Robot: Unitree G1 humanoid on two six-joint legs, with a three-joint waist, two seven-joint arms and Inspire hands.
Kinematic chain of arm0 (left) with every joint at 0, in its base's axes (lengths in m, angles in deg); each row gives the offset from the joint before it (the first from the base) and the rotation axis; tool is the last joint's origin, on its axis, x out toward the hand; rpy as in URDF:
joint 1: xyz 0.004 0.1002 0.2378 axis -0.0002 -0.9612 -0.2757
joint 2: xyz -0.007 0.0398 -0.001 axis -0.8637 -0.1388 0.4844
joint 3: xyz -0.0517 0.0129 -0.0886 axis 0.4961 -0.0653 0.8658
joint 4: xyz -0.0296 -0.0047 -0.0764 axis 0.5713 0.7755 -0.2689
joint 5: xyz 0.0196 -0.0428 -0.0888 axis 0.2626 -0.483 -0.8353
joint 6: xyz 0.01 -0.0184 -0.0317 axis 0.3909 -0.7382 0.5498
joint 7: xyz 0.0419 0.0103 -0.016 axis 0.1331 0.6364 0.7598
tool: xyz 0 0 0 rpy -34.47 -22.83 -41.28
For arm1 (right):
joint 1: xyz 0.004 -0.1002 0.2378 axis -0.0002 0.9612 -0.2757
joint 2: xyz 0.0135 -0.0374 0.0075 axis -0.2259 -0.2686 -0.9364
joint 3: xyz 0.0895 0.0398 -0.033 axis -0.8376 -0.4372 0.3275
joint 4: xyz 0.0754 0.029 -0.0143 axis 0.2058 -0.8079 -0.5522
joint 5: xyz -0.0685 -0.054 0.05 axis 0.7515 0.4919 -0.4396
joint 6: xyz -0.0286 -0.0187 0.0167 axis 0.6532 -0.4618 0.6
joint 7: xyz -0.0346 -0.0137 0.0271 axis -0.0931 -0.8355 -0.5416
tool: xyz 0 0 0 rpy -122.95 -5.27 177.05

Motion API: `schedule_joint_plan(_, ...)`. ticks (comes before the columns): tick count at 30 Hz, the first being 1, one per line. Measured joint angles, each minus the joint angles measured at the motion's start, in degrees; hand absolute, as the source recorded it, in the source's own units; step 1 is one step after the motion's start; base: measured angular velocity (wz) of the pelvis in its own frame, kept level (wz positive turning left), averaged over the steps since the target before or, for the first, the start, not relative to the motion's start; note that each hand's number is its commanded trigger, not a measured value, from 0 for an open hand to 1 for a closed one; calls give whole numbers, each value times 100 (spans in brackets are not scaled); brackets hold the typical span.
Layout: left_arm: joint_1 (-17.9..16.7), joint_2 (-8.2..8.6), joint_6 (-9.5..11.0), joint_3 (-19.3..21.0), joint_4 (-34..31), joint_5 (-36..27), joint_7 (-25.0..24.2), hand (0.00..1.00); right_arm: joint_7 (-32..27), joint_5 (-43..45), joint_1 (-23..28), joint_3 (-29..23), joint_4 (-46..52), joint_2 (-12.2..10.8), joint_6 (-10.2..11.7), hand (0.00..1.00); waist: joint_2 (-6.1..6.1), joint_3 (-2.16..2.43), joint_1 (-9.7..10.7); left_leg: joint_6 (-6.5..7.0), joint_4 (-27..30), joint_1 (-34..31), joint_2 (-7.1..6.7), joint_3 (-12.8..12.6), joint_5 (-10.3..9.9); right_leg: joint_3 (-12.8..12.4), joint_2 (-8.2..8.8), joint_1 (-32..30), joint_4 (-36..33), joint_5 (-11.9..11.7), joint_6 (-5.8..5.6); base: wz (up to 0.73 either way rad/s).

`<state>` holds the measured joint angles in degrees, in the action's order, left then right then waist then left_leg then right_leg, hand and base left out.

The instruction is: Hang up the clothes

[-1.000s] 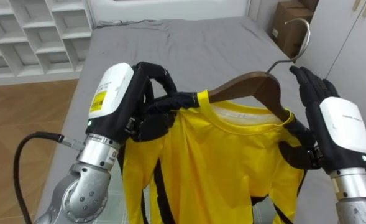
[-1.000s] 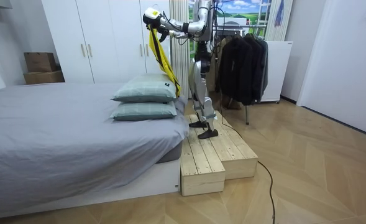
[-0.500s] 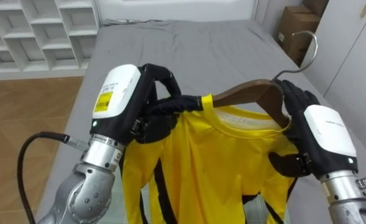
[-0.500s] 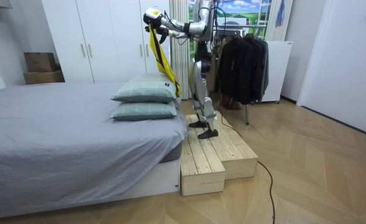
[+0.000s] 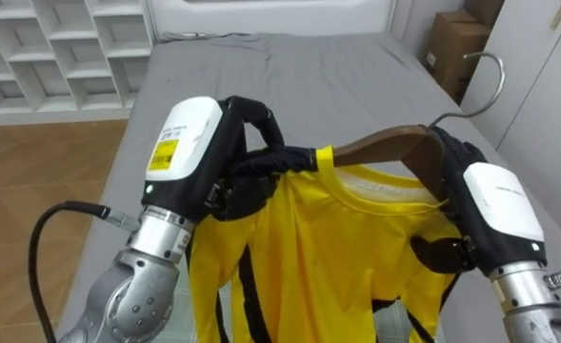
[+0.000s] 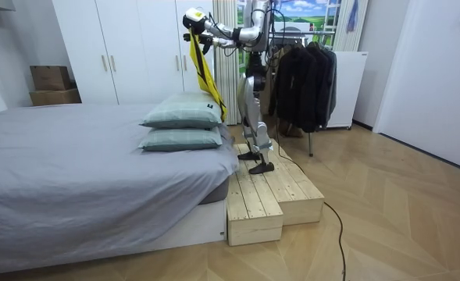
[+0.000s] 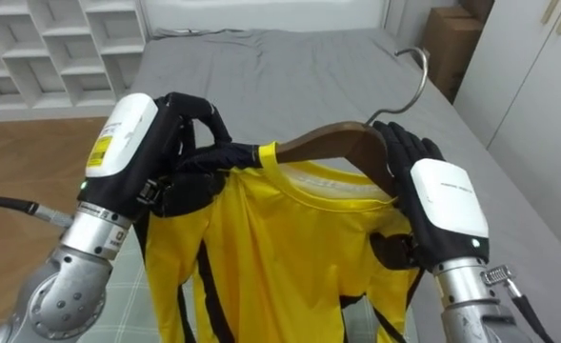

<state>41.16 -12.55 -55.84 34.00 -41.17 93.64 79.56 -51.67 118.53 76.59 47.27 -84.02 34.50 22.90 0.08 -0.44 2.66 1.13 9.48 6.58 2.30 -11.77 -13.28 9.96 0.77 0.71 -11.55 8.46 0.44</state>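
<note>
A soft yellow shirt with black trim [image 5: 337, 248] hangs limp on a stiff dark wooden hanger [image 5: 385, 148] above the grey bed [image 5: 290, 76]. The left hand [image 5: 232, 162] curls round the cloth-covered left end, and the right hand [image 5: 490, 210] lays near-straight fingers against the right end. The load looks light and is best carried by the hanger

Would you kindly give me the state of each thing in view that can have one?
wooden hanger: held up, hook free.
yellow shirt: draped on the wooden hanger, above the bed.
left hand: shut on the yellow shirt's shoulder.
right hand: open, fingers against the wooden hanger.
dark clothes: hung up.
pillows: stacked.
</note>
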Motion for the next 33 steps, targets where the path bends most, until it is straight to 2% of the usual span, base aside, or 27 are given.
schedule_joint_plan(6, -1, 5, -1, -122, 0, 6, 123, 100, 54, -512, -52, 21, 4, 2, -4, 0, -81, 3, -3, 0, 13, 2, 2, 41, 0, 43, 2, 30, 7, 0, 0, 3)
schedule_joint_plan(7, -4, 10, -1, -140, 0, 43, 149, 100, 54, -638, -57, 35, 3, 2, -4, 53, -92, 2, -10, 0, 14, 7, 3, 48, 0, 47, 1, 37, 6, 0, 0, 0)
schedule_joint_plan(9, -21, 15, -2, -197, 1, 113, 247, 100, 53, -815, -62, 77, 1, 2, -5, 100, -98, 0, -6, 0, 13, 13, 2, 62, 0, 55, 0, 44, 4, 0, 0, 2)
schedule_joint_plan(16, -182, 35, -11, -302, 1, 115, 440, 100, 44, -1142, -62, 170, -38, 2, -13, 100, -99, -4, -1, 0, 10, 9, 0, 96, 0, 100, 6, 54, 4, 0, 0, 2)
schedule_joint_plan(33, -185, -3, -14, -430, 4, 315, 494, 100, 32, -1398, -86, 251, -120, 0, -15, 100, -43, -39, 7, 0, -3, 9, 0, 104, 0, 117, 10, 58, 4, 0, 0, 0)
